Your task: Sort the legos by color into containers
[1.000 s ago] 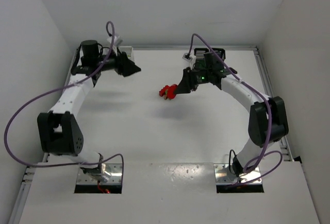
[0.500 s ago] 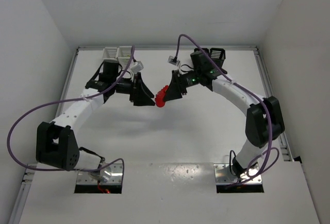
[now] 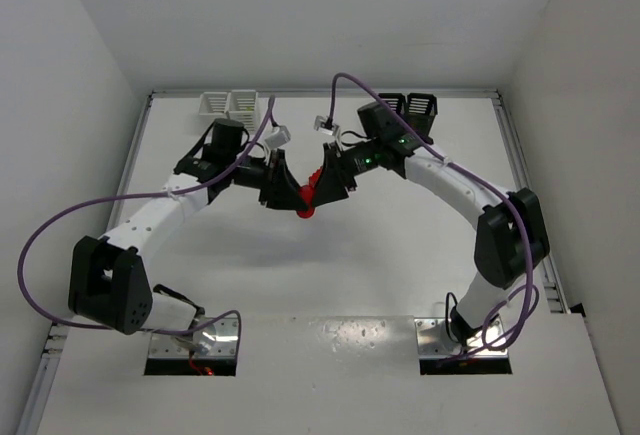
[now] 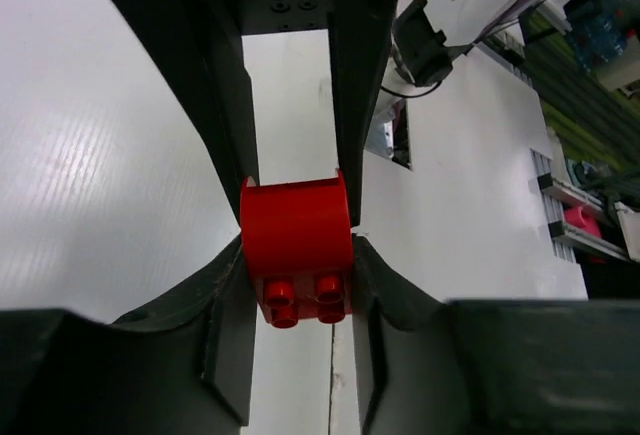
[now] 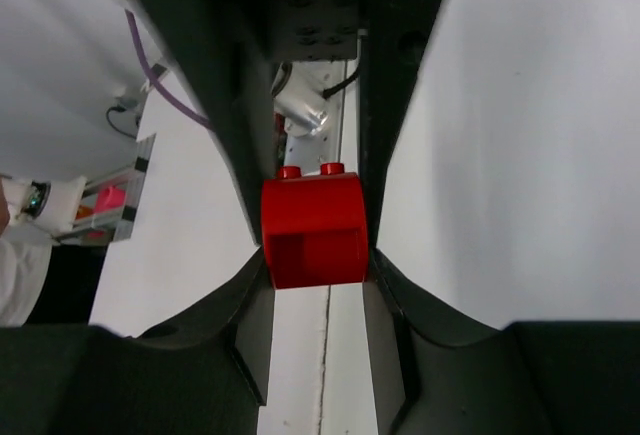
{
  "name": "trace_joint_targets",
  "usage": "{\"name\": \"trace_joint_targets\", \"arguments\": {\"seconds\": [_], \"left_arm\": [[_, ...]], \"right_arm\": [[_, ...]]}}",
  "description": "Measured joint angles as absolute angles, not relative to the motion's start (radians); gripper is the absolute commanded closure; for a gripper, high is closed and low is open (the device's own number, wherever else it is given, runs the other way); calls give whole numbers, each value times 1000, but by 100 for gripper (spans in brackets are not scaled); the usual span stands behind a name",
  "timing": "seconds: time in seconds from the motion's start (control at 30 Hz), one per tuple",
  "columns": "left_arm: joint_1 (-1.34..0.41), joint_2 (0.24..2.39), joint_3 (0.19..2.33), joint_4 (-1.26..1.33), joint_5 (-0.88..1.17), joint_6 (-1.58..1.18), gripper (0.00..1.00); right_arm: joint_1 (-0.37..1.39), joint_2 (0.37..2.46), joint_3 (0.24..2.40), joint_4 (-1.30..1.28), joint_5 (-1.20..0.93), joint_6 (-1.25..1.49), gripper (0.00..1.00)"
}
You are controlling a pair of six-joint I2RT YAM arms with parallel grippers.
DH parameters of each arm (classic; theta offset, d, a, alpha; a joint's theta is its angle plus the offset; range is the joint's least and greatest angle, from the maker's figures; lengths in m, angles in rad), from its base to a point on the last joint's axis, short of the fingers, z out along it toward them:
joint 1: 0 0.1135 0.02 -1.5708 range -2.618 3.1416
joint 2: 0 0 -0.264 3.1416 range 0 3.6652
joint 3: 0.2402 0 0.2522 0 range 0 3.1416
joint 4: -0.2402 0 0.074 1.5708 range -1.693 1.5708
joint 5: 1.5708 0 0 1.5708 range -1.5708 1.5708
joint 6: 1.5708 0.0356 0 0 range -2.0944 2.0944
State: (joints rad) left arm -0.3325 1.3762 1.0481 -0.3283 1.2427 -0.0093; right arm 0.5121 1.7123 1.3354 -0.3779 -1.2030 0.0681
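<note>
Currently one small red plastic lego brick (image 3: 305,201) is in play. It's held in mid-air over the middle of the white table (image 3: 330,265), clear of the surface, and both arms meet on it.

- Right gripper (image 5: 316,255): narrow, clamped on the brick's hollow end, with both fingers flat against its sides.
- Left gripper (image 4: 297,247): also narrow. Its fingers flank the stud end and look to be touching on both sides, so I read that as a grip too.
- So two grips on one piece, end to end. Could be a hand-over, or pulling joined bricks apart. I can't tell whether the red piece is one brick or two.

Containers:
- Pair of white slatted square plastic bins (image 3: 228,107) at the far edge, left of centre.
- Pair of black slatted square plastic bins (image 3: 420,105) at the far edge, right of centre.
- Both pairs are well apart from the brick.

Progress:
- Bin contents aren't visible from this angle, so I can't say what's already sorted.
- No other brick, green or yellow-green, shows loose in any view.
- This red one isn't binned yet. My guess is one arm needs to let go and the other carries it to a far-edge bin.
- Which bin takes red isn't shown.
</note>
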Motion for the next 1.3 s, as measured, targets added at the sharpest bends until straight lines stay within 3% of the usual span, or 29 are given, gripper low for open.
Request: {"name": "trace_joint_targets", "arguments": {"seconds": [0.03, 0.17, 0.4, 0.6, 0.73, 0.93, 1.1, 1.3], "left_arm": [[-331, 1376, 1048, -335, 1242, -17, 74], [-313, 1380, 1048, -344, 1232, -27, 87], [-149, 1405, 1129, -366, 1175, 12, 88], [5, 1548, 1390, -307, 871, 16, 88], [33, 1753, 1633, -271, 606, 7, 87], [41, 2084, 1946, -235, 316, -8, 85], [47, 2265, 2070, -245, 151, -9, 84], [52, 2308, 2072, -264, 58, -7, 84]], "right_arm": [[514, 1712, 1338, -381, -1197, 62, 100], [518, 1712, 1339, -384, -1172, 45, 60], [466, 1665, 1275, -310, -962, 141, 43], [387, 1622, 1254, -289, -746, 165, 37], [374, 1620, 1222, -293, -660, 160, 31], [365, 1620, 1182, -319, -594, 146, 30], [355, 1613, 1181, -325, -574, 133, 30], [354, 1611, 1178, -326, -559, 128, 30]]}}
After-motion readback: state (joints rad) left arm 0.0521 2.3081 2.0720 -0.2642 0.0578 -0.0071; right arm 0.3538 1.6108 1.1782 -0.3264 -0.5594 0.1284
